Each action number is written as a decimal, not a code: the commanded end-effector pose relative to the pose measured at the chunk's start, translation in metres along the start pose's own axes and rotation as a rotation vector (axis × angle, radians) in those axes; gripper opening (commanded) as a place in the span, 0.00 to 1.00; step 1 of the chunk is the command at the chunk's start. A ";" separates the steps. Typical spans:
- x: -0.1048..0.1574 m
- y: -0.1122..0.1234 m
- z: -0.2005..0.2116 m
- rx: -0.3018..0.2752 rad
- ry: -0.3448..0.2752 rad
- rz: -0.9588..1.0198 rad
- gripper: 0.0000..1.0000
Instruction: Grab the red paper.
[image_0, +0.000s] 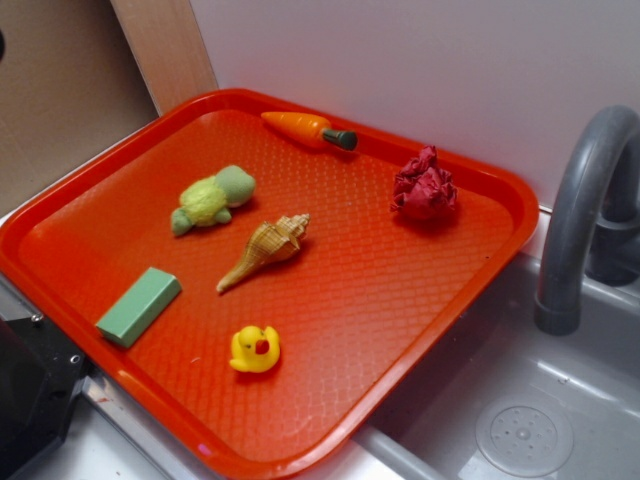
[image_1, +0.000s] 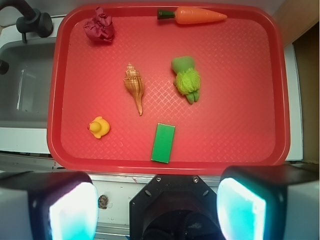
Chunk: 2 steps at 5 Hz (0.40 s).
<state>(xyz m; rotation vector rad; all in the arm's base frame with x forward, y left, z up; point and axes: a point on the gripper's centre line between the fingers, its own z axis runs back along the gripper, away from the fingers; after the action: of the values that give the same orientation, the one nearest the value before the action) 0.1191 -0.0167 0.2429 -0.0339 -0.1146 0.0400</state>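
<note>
The red paper (image_0: 424, 188) is a dark crimson crumpled ball lying in the far right corner of the orange-red tray (image_0: 400, 300). The wrist view puts the paper (image_1: 99, 27) at the tray's (image_1: 235, 115) top left corner. My gripper (image_1: 157, 210) hangs high above the tray's near edge, far from the paper. Its two fingers stand wide apart at the bottom of the wrist view with nothing between them. The exterior view does not show the gripper.
On the tray lie a toy carrot (image_0: 308, 128), a green plush turtle (image_0: 212, 198), a seashell (image_0: 266, 250), a yellow duck (image_0: 255, 349) and a green block (image_0: 139, 305). A grey faucet (image_0: 585, 210) and sink (image_0: 520, 400) adjoin the tray next to the paper.
</note>
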 end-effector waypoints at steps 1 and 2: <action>0.000 0.000 0.000 0.000 0.000 0.000 1.00; 0.018 -0.027 -0.002 -0.056 -0.006 0.075 1.00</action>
<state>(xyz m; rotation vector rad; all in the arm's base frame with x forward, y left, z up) 0.1347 -0.0387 0.2346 -0.0812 -0.0805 0.1156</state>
